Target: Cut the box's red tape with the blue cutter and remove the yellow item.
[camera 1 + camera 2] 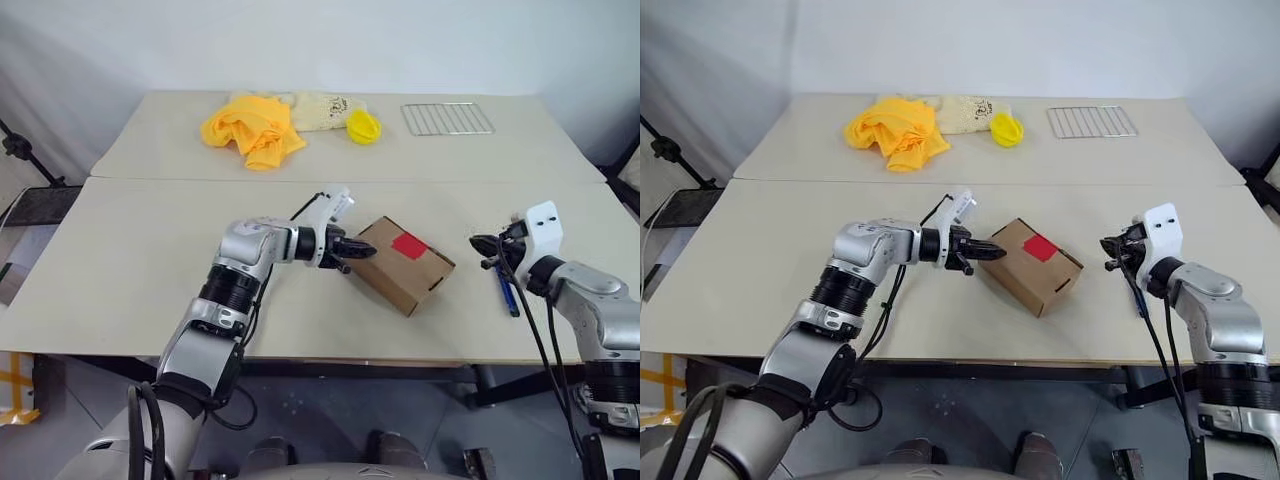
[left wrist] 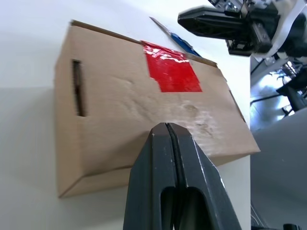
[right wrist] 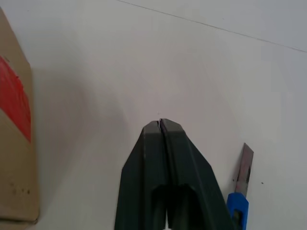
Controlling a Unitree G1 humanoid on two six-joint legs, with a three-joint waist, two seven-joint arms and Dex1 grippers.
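The box (image 1: 402, 265) lay on the near table (image 1: 130, 260), turned at an angle, with the red tape (image 1: 410, 245) on its top face toward the far edge. The left gripper (image 1: 362, 250) pointed at the box's left end, its two black fingers (image 2: 177, 158) pressed flat together with nothing between them, the tips at or just against the cardboard's near edge in the left wrist view. The right gripper (image 1: 478, 243) hovered well to the right of the box, its fingers (image 3: 160, 143) likewise closed together and empty. The blue cutter (image 1: 508, 291) lay flat on the table just beside and below the right gripper, its thin blade (image 3: 245, 168) exposed and pointing away. On the far table rested a crumpled yellow cloth (image 1: 254, 128), a pale bag (image 1: 322, 110), a small yellow object (image 1: 363, 126) and a wire rack (image 1: 447, 118).
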